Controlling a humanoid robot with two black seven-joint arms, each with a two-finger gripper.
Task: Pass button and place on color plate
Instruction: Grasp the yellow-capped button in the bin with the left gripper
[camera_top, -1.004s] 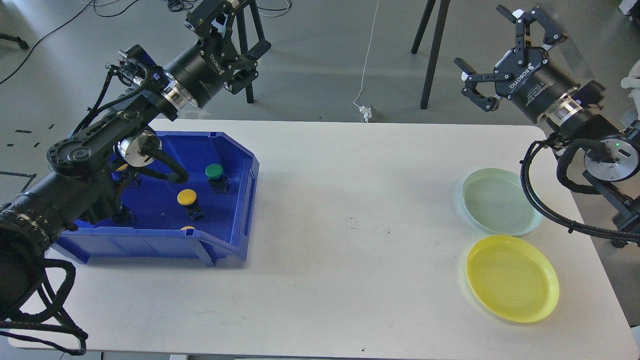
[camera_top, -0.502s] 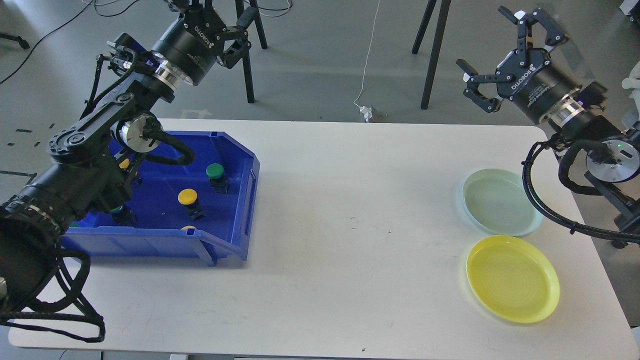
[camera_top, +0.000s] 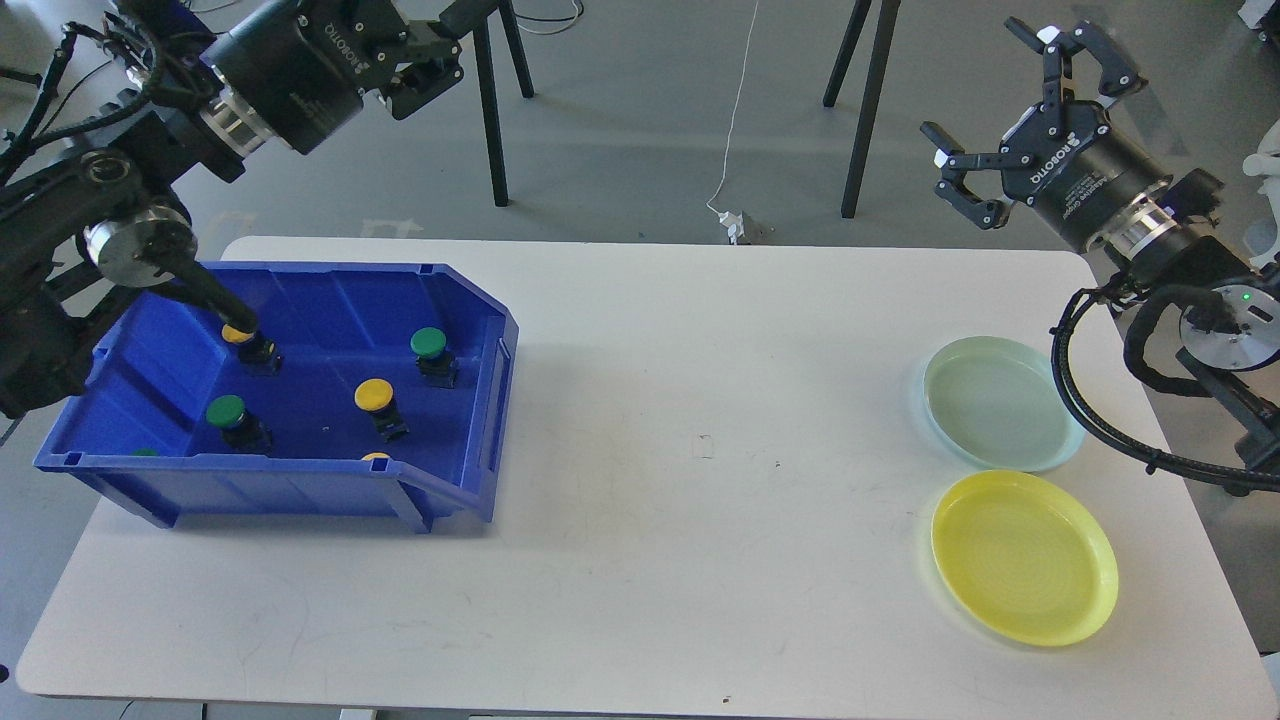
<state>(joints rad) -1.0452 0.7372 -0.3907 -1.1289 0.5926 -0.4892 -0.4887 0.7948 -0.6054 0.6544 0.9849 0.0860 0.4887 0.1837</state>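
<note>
Two plates sit far to the right of the blue bin (camera_top: 300, 480), near the table's (camera_top: 640, 600) right edge: a pale green plate (camera_top: 1000, 402) farther back and a yellow plate (camera_top: 1024, 556) just in front of it, the two nearly touching at their rims. Between the bin and the plates the white tabletop is a broad bare stretch, and the strip in front of the bin down to the near table edge is bare as well.

The bin rests on the left part of the table, its left wall reaching about to the table's left edge. Inside it I count several buttons standing on the floor: a green button (camera_top: 428, 343) toward the right wall, a yellow button (camera_top: 374, 395) just left of and nearer than that one, another green button (camera_top: 226, 411) farther left, and a yellow one (camera_top: 238, 335) toward the back left, partly behind a cable of my left arm. Two more caps barely peek over the bin's front wall, too hidden to describe.

My left gripper (camera_top: 425, 45) hangs high behind the bin's back wall, over the floor, and its fingers run partly out of view, so I cannot tell how wide it stands. My right gripper (camera_top: 1010, 110) is up above the table's far right corner, well right of the bin, fingers spread wide with nothing between them.
</note>
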